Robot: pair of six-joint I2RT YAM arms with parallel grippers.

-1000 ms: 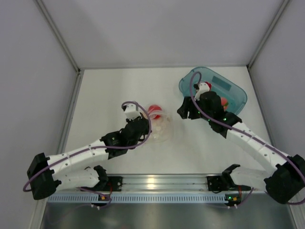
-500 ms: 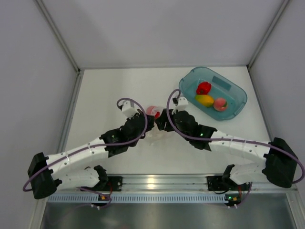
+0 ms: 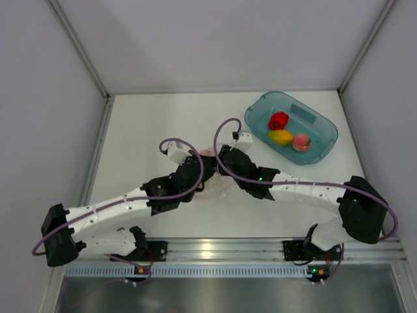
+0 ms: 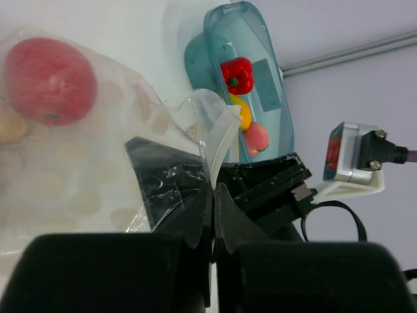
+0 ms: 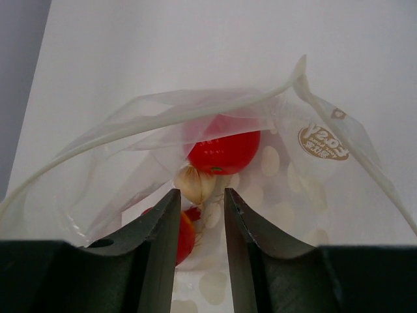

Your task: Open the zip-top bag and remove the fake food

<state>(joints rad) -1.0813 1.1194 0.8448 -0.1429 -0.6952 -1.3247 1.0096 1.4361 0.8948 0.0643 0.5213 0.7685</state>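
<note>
Progress is about half, you see: the clear white-dotted zip-top bag lies open mid-table, rim pinched by the left gripper, 3 glossy fake food pieces sit in the teal oval tub, others wait inside before the half-open, empty right gripper.

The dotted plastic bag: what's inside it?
A red fruit, a pale garlic-like piece and another red piece, half hidden behind the right hand. Anything deeper is covered.

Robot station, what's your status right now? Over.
Left gripper shut on zip-top bag rim. Right gripper jaws apart at bag mouth, nothing held. Fake food: some inside bag, three pieces in teal tub. Nothing blocking.
</note>
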